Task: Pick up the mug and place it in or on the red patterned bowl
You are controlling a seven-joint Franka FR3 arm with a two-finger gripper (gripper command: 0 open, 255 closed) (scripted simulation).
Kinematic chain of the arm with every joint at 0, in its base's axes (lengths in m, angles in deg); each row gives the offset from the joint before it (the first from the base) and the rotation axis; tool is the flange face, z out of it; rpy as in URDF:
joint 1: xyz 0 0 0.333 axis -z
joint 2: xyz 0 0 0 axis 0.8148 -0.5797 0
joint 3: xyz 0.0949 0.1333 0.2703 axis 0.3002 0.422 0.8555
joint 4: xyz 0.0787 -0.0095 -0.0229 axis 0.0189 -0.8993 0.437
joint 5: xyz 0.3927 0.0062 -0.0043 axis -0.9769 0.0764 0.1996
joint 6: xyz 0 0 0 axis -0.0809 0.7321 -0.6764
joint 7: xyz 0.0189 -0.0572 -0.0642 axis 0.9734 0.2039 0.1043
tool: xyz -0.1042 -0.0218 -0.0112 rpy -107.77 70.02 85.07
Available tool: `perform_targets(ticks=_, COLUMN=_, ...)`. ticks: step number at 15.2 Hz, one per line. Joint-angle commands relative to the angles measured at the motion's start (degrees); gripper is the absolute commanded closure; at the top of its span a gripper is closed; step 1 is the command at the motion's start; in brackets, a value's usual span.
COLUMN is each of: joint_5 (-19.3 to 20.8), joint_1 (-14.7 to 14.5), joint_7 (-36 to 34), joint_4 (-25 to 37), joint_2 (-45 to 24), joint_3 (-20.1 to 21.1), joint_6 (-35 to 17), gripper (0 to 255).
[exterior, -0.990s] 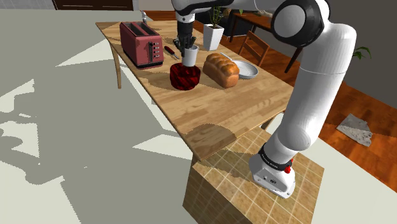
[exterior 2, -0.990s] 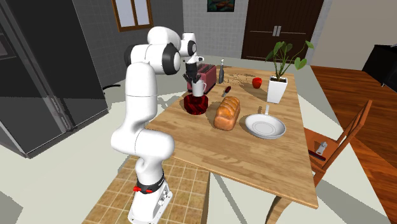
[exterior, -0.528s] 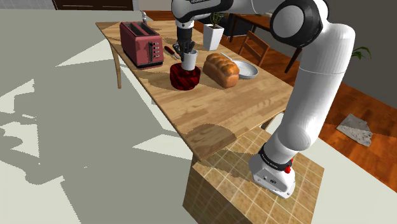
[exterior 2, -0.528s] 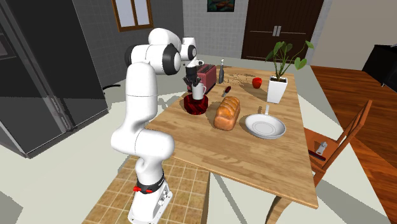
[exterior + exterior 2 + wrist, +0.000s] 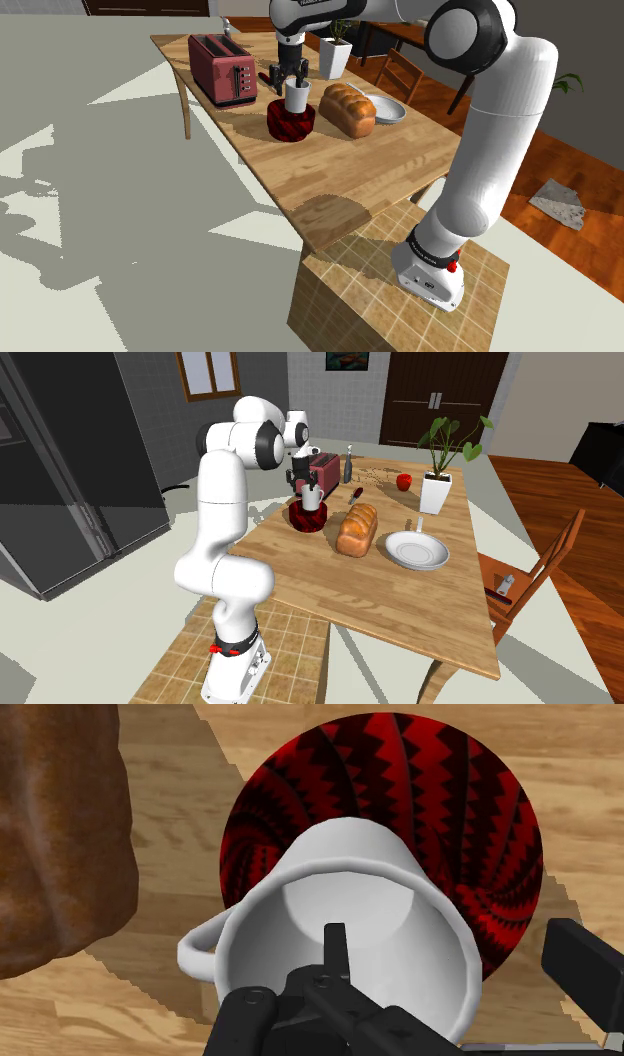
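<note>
My gripper (image 5: 286, 74) is wide open and holds nothing, but one prong sits inside the mug (image 5: 350, 884), so a crooked lift could tip it off the bowl (image 5: 470, 814).

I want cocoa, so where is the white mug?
In the shoulder view, the white mug sits in the red patterned bowl, between the toaster on its left and the bread loaf on its right.

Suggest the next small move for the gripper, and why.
Probably lift straight up: the white mug sits in the red patterned bowl, the gripper is open with one finger inside the rim, so a sideways pull could tip it.
</note>
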Motion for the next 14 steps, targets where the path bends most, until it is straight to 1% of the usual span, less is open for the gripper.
perform_targets(ticks=1, joint_5=0.0, joint_1=0.0, joint_7=0.0, joint_4=0.0, joint_2=0.0, joint_3=0.0, joint_6=0.0, gripper=0)
perform_targets(ticks=3, joint_5=0.0, joint_1=0.0, joint_7=0.0, joint_4=0.01, joint_2=0.0, joint_3=0.0, joint_6=0.0, gripper=0)
perform_targets(ticks=7, joint_5=-0.08, joint_1=-0.24, joint_7=0.1, joint_4=6.53, joint_2=0.53, joint_3=0.12, joint_6=7.07, gripper=0)
perform_targets(ticks=14, joint_5=-0.08, joint_1=-0.24, joint_7=0.1, joint_4=6.54, joint_2=0.53, joint_3=0.12, joint_6=7.07, gripper=0)
